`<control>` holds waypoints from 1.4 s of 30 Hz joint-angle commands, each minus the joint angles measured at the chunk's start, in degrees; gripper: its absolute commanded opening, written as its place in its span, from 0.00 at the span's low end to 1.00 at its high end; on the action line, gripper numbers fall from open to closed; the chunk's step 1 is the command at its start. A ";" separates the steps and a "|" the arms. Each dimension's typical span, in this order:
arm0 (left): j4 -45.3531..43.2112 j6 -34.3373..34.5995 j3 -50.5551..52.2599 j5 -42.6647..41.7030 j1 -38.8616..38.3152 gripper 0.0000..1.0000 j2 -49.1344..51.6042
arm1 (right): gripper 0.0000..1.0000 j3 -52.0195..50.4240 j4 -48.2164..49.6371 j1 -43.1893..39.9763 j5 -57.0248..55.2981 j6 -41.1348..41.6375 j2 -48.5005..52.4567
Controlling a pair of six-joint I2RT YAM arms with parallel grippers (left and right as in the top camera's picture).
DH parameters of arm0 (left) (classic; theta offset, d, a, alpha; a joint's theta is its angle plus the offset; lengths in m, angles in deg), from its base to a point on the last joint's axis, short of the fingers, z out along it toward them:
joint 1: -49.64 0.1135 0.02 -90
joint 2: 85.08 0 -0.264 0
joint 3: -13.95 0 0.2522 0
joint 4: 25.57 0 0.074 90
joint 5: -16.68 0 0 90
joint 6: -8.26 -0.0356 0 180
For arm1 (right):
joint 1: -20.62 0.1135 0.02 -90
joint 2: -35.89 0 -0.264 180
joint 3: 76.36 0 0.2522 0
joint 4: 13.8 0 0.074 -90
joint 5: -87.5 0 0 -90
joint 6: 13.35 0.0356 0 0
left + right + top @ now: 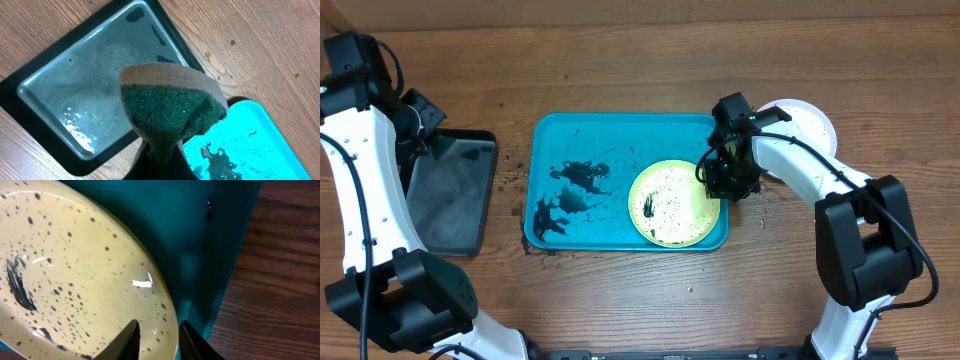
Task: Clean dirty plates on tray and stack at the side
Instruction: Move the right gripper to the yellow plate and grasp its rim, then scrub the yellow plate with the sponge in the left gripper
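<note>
A yellow-green plate (pixel 672 205) speckled with dark smears lies in the right end of the turquoise tray (pixel 620 135). My right gripper (pixel 720 180) is at the plate's right rim. In the right wrist view the right gripper (pixel 159 326) is open, its jaws set narrowly astride the rim of the plate (pixel 75 265), one finger over the plate and one outside it, above the tray (pixel 210 240). My left gripper (pixel 162 150) is shut on a green and tan sponge (pixel 170 107); it hovers at the far left (pixel 425 125).
A black tray (pixel 450 190) with a wet grey inside lies left of the turquoise tray; it is under the sponge (pixel 45 85). Dark liquid puddles (pixel 575 190) spread over the turquoise tray's left half. A white plate (pixel 810 122) sits on the table behind the right arm.
</note>
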 commanded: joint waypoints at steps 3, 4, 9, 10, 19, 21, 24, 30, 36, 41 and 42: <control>0.02 -0.76 0.52 -0.50 -0.37 0.04 0.46 | 0.28 -3.82 3.15 0.00 0.74 0.59 -0.20; 0.02 -0.79 0.52 -0.50 -0.37 0.04 0.46 | 0.28 -4.90 4.52 0.00 0.70 0.79 -0.20; -0.24 -6.51 0.52 -6.60 -0.37 0.04 0.46 | 0.18 -6.97 9.18 0.00 1.49 1.60 -0.20; -0.33 -8.20 0.52 -8.98 -0.42 0.04 0.46 | 0.16 -6.97 10.05 0.00 1.95 1.60 -0.20; 0.44 -14.97 0.52 -16.79 -5.84 0.04 0.46 | 0.04 -6.97 17.03 0.04 4.04 4.50 -0.20; 0.39 -15.10 0.55 -17.00 -9.55 0.04 0.46 | 0.04 -6.97 19.85 0.61 4.07 7.74 -0.17; -0.57 -15.10 0.55 -17.00 -13.53 0.04 0.46 | 0.04 -6.97 23.21 1.99 4.04 10.34 -0.17; -1.38 -15.06 0.57 -16.98 -21.38 0.04 0.61 | 0.04 -6.91 29.70 5.57 4.07 12.31 0.57; -2.58 -13.09 0.57 -16.61 -29.18 0.04 3.63 | 0.04 -5.14 30.99 8.28 3.82 12.26 2.75; -2.80 -12.96 0.57 -16.57 -33.29 0.04 8.48 | 0.04 -2.12 26.14 8.41 0.83 11.87 2.89; -2.82 -12.96 0.57 -16.57 -33.90 0.04 9.53 | 0.04 -0.83 24.59 8.41 -0.92 11.23 2.89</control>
